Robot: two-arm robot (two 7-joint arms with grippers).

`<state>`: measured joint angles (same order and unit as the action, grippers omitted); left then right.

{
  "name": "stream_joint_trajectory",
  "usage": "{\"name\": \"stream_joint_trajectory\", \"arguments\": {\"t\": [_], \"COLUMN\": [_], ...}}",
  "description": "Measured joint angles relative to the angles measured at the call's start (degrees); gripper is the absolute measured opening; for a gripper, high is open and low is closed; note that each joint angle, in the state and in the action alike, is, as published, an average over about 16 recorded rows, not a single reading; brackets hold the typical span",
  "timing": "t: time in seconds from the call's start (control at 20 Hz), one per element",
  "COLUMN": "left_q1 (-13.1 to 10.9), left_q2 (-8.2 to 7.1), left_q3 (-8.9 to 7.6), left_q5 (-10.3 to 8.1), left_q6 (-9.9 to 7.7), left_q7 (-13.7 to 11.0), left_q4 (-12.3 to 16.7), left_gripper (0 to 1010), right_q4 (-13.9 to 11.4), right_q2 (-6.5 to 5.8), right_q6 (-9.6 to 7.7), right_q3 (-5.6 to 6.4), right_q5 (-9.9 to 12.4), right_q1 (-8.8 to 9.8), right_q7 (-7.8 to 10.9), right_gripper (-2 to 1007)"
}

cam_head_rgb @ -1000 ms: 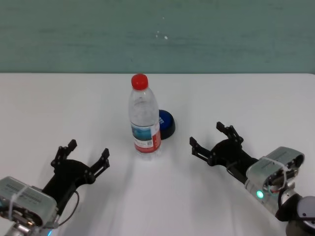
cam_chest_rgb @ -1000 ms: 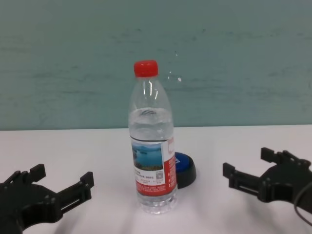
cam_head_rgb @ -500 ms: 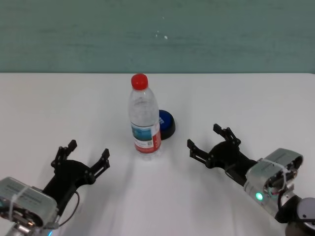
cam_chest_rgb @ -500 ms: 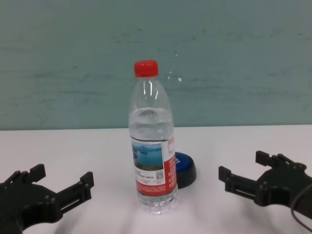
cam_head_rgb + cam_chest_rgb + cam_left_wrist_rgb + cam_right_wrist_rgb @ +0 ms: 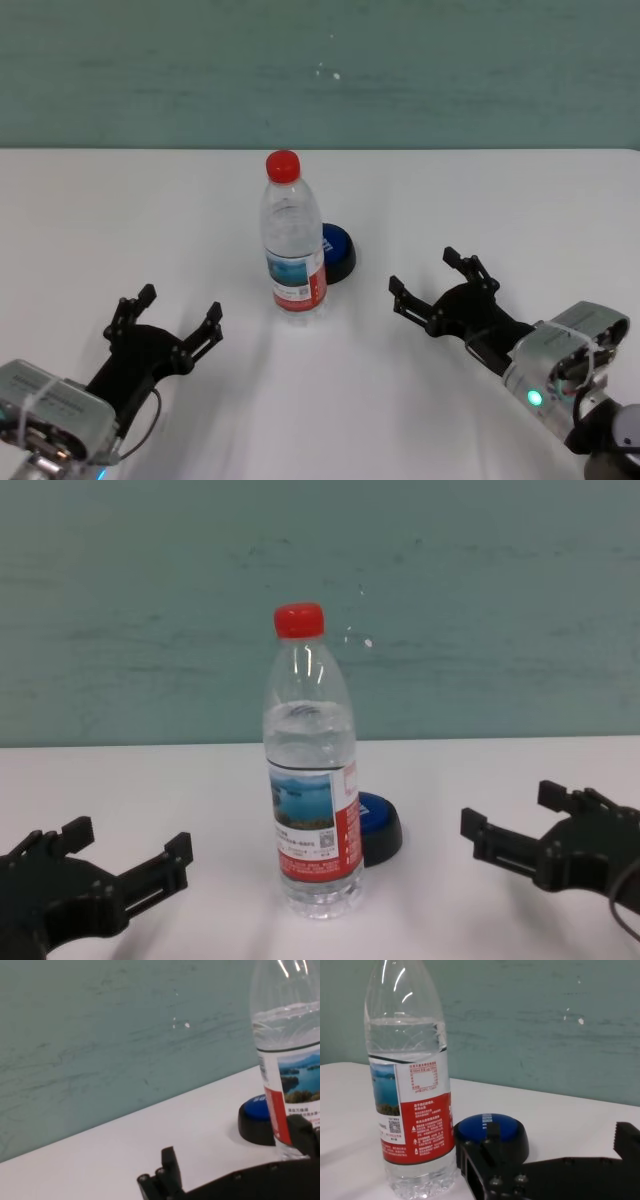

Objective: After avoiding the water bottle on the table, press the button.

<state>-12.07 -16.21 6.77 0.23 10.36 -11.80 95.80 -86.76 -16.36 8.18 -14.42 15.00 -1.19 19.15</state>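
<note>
The water bottle (image 5: 294,250), clear with a red cap and a lake label, stands upright in the middle of the white table (image 5: 500,200). Just behind it to the right sits the blue button (image 5: 339,252) on its black base, partly hidden by the bottle in the chest view (image 5: 379,824). My right gripper (image 5: 423,271) hovers open over the table right of the button, apart from it and pointing toward it. The right wrist view shows the bottle (image 5: 410,1085) and button (image 5: 492,1134) close ahead. My left gripper (image 5: 181,303) rests open at the near left, holding nothing.
A teal wall (image 5: 320,70) runs along the table's far edge. White tabletop stretches on both sides of the bottle and behind the button.
My right gripper edged a little toward the bottle, then drew back to the right. The left arm, bottle and button have not moved.
</note>
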Motion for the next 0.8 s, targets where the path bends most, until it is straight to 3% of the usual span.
{"name": "stream_joint_trajectory", "arguments": {"t": [0.8], "left_q1": [0.0], "left_q2": [0.0], "left_q3": [0.0], "left_q5": [0.0], "left_q6": [0.0], "left_q7": [0.0], "left_q4": [0.0], "left_gripper": [1000], "right_q4": [-1.9], "right_q2": [0.17], "right_q6": [0.85], "right_q3": [1.5], "right_q5": [0.08], "right_q1": [1.96], "right_q7": [-1.23], "right_gripper": [1004]}}
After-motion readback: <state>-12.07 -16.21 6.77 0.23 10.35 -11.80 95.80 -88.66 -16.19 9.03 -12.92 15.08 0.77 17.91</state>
